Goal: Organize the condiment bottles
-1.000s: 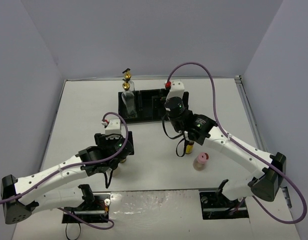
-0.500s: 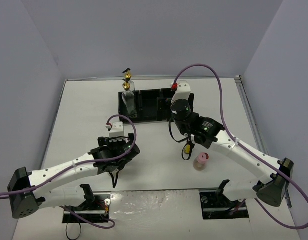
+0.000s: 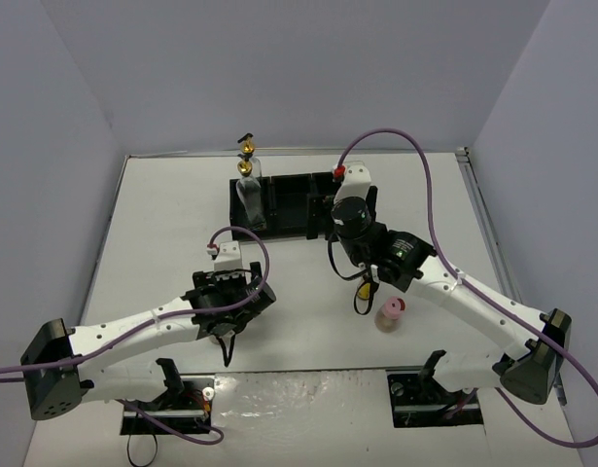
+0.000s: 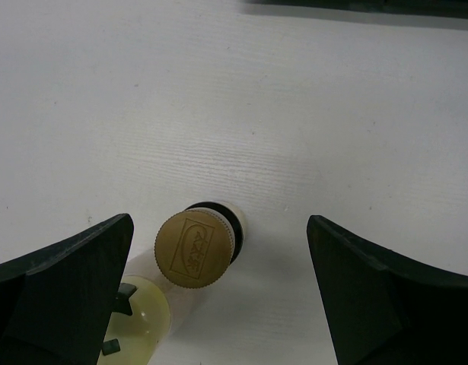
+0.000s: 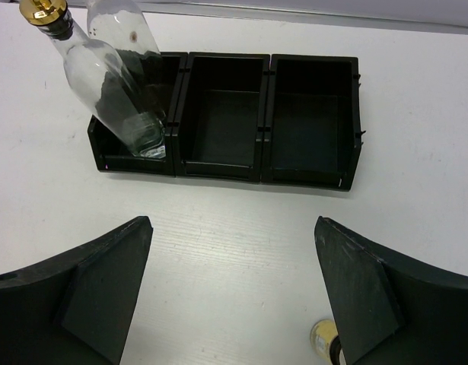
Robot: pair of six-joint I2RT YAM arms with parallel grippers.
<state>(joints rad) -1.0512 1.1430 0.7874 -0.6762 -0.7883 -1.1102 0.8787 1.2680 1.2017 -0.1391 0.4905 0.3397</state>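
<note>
Gold-capped bottle, pale jar beside it, btwn spread left claw.

The tray sits at the far middle of the tabletop with two tall bottles leaning in its left compartment, while toward the near edge a squat jar stands just right of a small bottle, and well to their left a capped bottle stands just beside a second jar.

Two tall glass bottles are crowding the left compartment of the tray; its middle and right compartments are lying open, bare worktop stretching before them.
</note>
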